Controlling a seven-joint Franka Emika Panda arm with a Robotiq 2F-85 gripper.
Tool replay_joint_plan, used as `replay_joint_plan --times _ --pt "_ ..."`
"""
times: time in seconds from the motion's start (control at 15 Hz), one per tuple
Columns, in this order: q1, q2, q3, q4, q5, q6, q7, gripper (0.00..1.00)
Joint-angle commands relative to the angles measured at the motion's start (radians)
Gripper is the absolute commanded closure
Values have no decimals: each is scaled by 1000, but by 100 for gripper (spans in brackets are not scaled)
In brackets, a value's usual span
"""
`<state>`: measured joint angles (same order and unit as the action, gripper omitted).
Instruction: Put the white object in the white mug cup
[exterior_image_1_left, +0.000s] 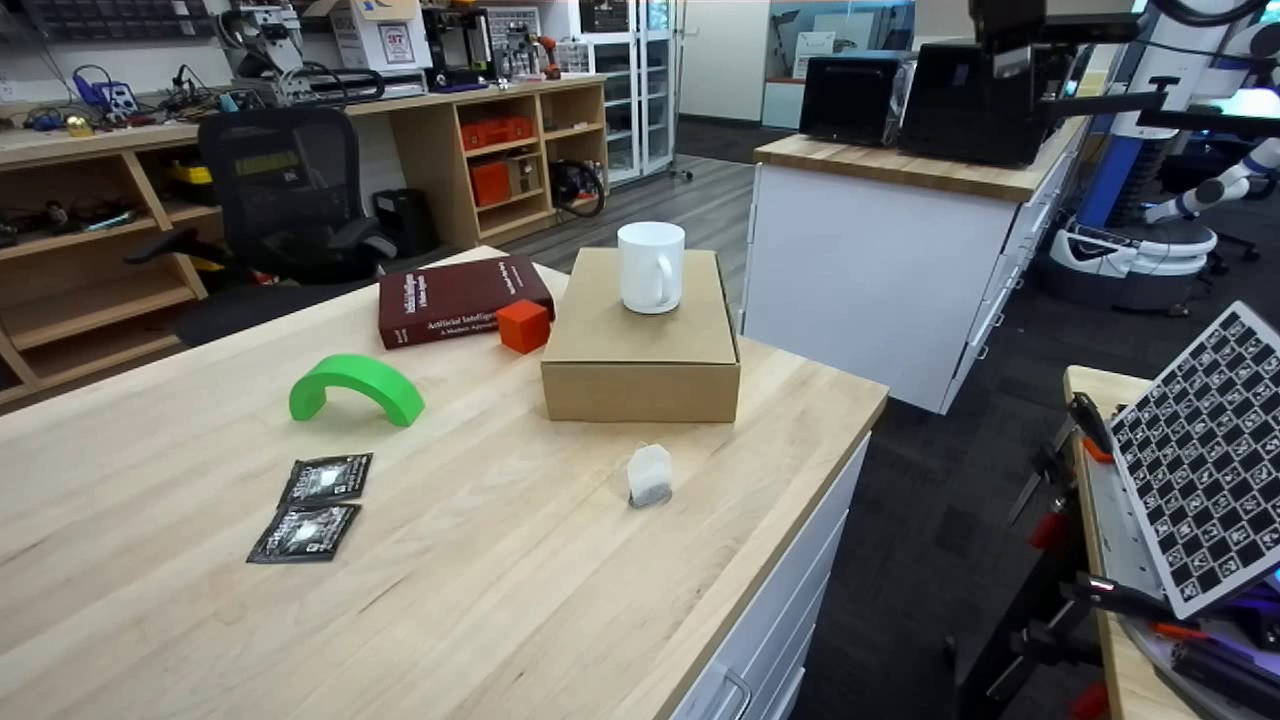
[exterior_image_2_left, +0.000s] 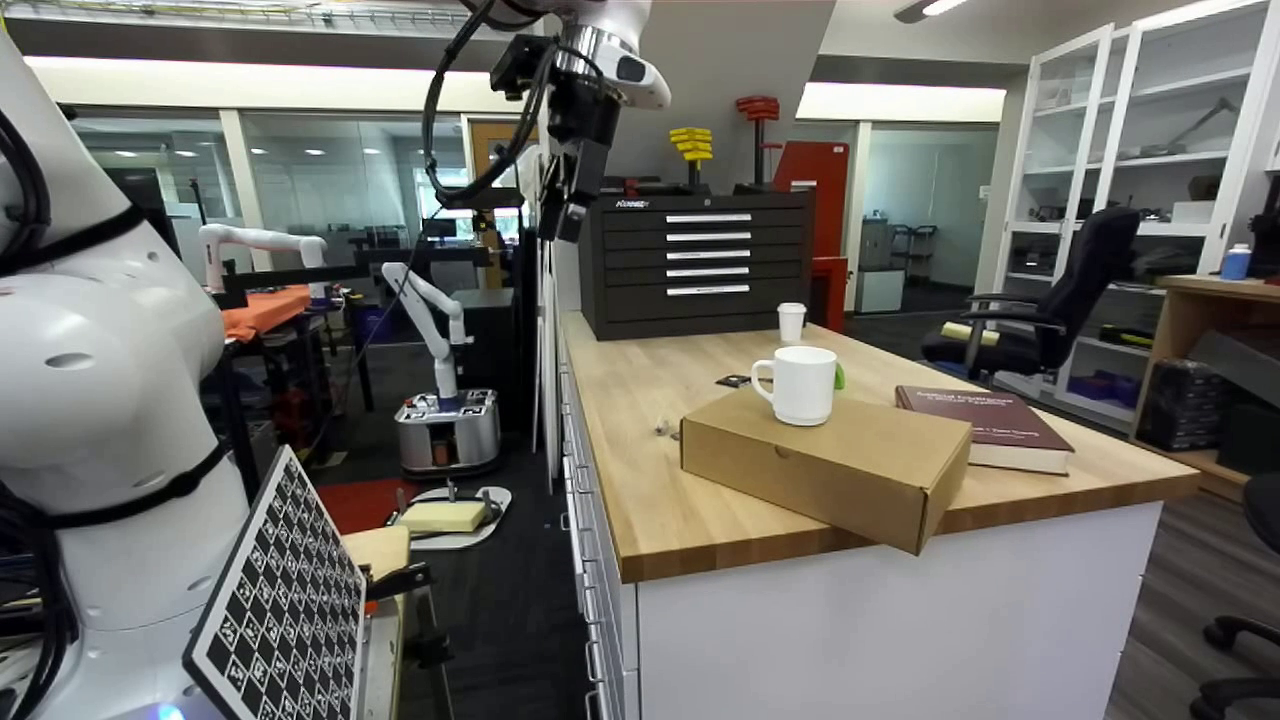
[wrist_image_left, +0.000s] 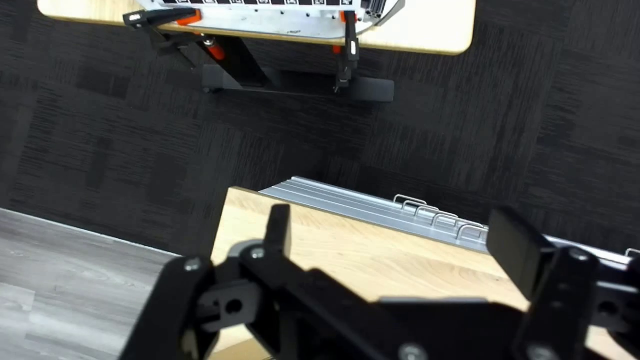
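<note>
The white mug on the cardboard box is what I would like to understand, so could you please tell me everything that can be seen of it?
The mug is plain white, cylindrical, slightly narrower at its foot and apparently ceramic, with one loop handle on its side and no marking on the surfaces shown. It stands upright, mouth up, on top of the closed cardboard box, and both exterior views show nothing else touching it. Whether it holds anything inside cannot be seen.

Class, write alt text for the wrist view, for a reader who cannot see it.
The open, empty end effector, blurred, looms at the bottom; behind it, a wooden tabletop and metal handles. Higher up: dark floor and another wooden surface with clamps.
</note>
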<state>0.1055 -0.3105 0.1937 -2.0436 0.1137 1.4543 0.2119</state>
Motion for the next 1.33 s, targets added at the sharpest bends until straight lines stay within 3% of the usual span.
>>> replay_joint_plan --times 0.0,0.73,1.27 --pt "23 60 12 11 -4 35 -43 0" --pt "56 268 53 26 -73 178 -53 0" --pt "113 338 68 14 -6 388 -197 0"
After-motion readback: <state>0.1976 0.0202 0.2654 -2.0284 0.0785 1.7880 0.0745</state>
